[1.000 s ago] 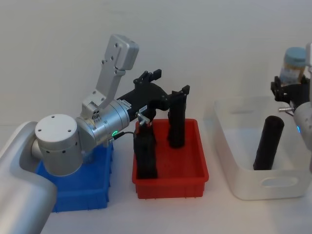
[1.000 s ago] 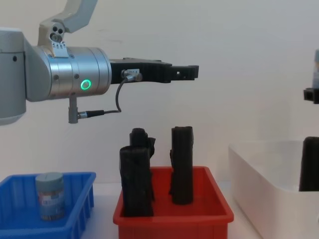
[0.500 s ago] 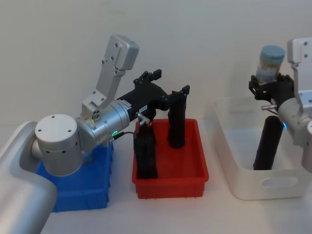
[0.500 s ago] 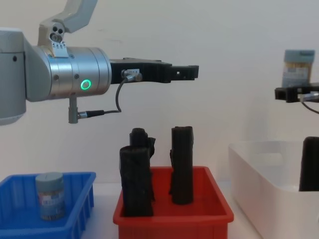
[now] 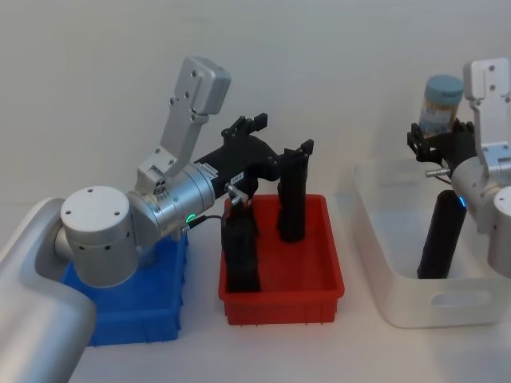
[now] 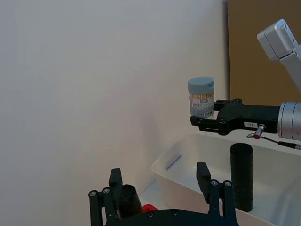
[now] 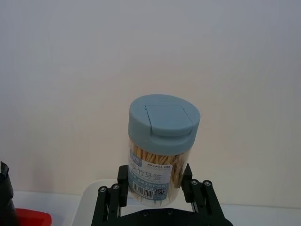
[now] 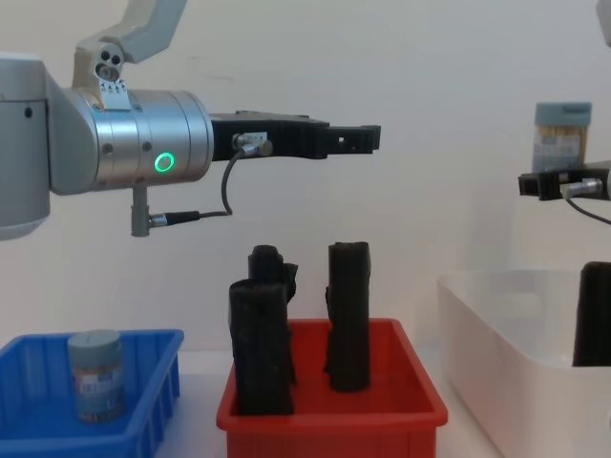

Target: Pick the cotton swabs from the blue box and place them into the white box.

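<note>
Head view, item by item. Right gripper (image 5: pixel 435 142): at 2 o'clock of the scene, raised above the far end of the white box (image 5: pixel 383 267); fingers clamped on the label band of a cotton swabs jar (image 5: pixel 441 104). Jar attitude: upright, long axis vertical, grey-blue lid on top, flip tab visible in the right wrist view (image 7: pixel 163 117); thin pale sticks stand on end inside the clear wall. White box: at 3 o'clock on the table (image 5: pixel 335 351), holding one black rolled cylinder (image 5: pixel 441 238) that stands by its near side, axis near vertical.

Left gripper (image 5: pixel 282 137): at 12 o'clock, held level above the red bin (image 5: pixel 279 303), fingers (image 5: pixel 253 123) spread apart with nothing between them.

Red bin: centre of the table; three black rolls (image 5: pixel 240 254) standing upright inside, two on the left, one toward the far right.

Blue box (image 5: pixel 132 315): at 8 o'clock, partly under the left arm. Chest view shows a second cotton swabs jar (image 8: pixel 95 375) standing upright in it, lid up, axis vertical.
</note>
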`<state>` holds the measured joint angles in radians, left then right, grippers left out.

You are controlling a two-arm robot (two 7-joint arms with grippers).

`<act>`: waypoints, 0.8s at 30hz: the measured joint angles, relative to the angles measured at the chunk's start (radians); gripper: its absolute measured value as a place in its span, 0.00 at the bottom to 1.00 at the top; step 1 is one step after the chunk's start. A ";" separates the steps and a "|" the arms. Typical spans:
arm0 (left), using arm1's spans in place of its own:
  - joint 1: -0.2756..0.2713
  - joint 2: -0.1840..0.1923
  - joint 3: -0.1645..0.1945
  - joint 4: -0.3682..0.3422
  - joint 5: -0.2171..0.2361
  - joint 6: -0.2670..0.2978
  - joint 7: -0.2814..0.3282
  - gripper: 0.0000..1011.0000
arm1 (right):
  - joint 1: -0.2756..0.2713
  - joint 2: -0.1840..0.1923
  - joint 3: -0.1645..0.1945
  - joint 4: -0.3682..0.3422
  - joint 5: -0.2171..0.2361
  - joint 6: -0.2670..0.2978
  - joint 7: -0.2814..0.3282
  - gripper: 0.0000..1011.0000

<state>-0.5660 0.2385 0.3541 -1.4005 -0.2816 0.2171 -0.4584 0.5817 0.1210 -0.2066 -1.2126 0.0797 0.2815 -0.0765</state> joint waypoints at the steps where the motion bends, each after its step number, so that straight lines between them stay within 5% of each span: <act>1: 0.000 0.000 0.000 0.000 0.000 0.000 0.000 0.99 | 0.001 -0.001 0.000 0.002 -0.001 0.001 -0.002 0.64; 6: 0.000 0.000 0.000 0.000 0.000 0.000 0.000 0.99 | 0.009 -0.004 0.000 0.015 -0.008 0.003 -0.010 0.67; 17: 0.000 0.000 0.000 0.000 0.000 0.000 0.000 0.99 | 0.018 -0.008 0.001 0.032 -0.016 0.006 -0.022 0.98; 24: 0.000 0.000 0.000 0.000 0.000 0.000 0.000 0.99 | 0.021 -0.009 0.001 0.037 -0.018 0.007 -0.025 0.99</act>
<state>-0.5660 0.2385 0.3541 -1.4005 -0.2815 0.2170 -0.4583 0.6023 0.1119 -0.2051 -1.1760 0.0620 0.2882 -0.1015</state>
